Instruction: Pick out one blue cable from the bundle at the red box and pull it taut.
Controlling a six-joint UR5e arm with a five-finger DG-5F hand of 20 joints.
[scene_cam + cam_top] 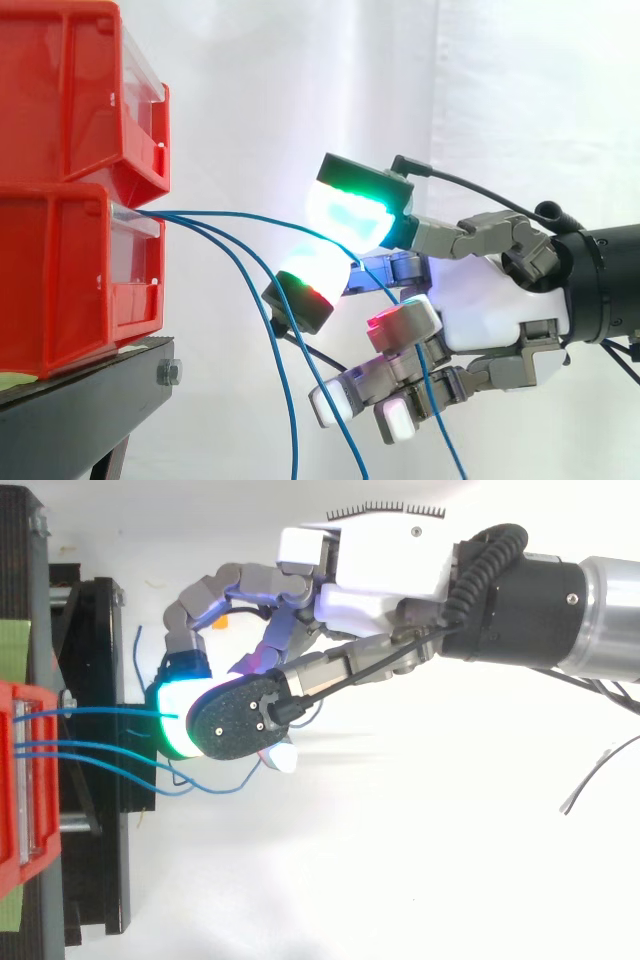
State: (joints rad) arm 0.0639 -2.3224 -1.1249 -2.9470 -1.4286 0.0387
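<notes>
Blue cable [250, 214]: one end leaves the front of the lower bin [60, 280]. From there it runs across open air in a shallow arc to the hand [480, 300]. It is not fully straight in the side view. In the top view the same cable [100, 711] runs in a nearly straight line from the bin edge to the green-glowing pad.

Hand state: grasping. Two fingertips [345, 215] are closed against each other with the cable pinched between them. The upper pad glows green and white; the lower pad [315, 268] glows white with a green and red edge. The remaining fingers are curled below the palm, with pads glowing white and red. Behind the pinch, the cable drops past these curled fingers and leaves the bottom of the side view.

Loose cables [292, 420]: two more blue cables leave the same bin front just beside the pinched one. They sag steeply downward, clear of the hand.

Bins: the lower bin sits on the black stand [80, 410], and the upper bin [60, 90] is stacked on it. The hand is held well apart from both bins, level with the lower bin's top edge. In the top view the arm enters from the right, with the hand [385, 570] over the white surface.
</notes>
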